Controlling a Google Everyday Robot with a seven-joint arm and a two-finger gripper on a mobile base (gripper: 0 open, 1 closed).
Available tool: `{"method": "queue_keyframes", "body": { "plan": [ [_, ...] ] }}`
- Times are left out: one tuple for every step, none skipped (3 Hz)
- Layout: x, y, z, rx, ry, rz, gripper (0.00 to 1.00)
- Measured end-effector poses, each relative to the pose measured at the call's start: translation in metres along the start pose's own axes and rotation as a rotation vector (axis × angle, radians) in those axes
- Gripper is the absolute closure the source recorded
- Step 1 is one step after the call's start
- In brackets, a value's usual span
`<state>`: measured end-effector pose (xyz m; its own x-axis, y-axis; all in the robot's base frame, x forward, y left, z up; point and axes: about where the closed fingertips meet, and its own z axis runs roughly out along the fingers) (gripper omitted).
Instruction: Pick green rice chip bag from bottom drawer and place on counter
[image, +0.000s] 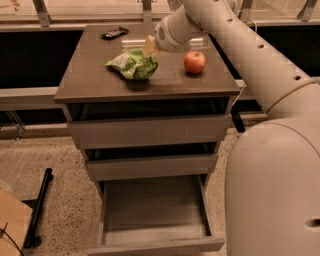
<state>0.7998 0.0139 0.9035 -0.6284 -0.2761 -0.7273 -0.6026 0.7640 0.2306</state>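
The green rice chip bag (132, 64) lies on the counter (95, 80), near its middle. My gripper (149, 46) is at the end of the white arm that reaches in from the upper right. It sits just above and against the bag's right end. The bottom drawer (155, 246) is pulled out and its inside shows bare. The two drawers above it are only slightly ajar.
A red apple (195, 62) stands on the counter to the right of the bag. A black flat object (114, 33) lies at the counter's back left. My white body (275, 190) fills the lower right. A black bar (37, 207) and cardboard (10, 225) lie on the floor at left.
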Motion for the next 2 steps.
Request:
{"method": "queue_keyframes", "body": {
  "plan": [
    [0.0014,0.0012,0.0035,-0.003,0.004,0.000,0.12],
    [0.0024,0.0022,0.0063,-0.006,0.008,0.000,0.00]
  ]
}}
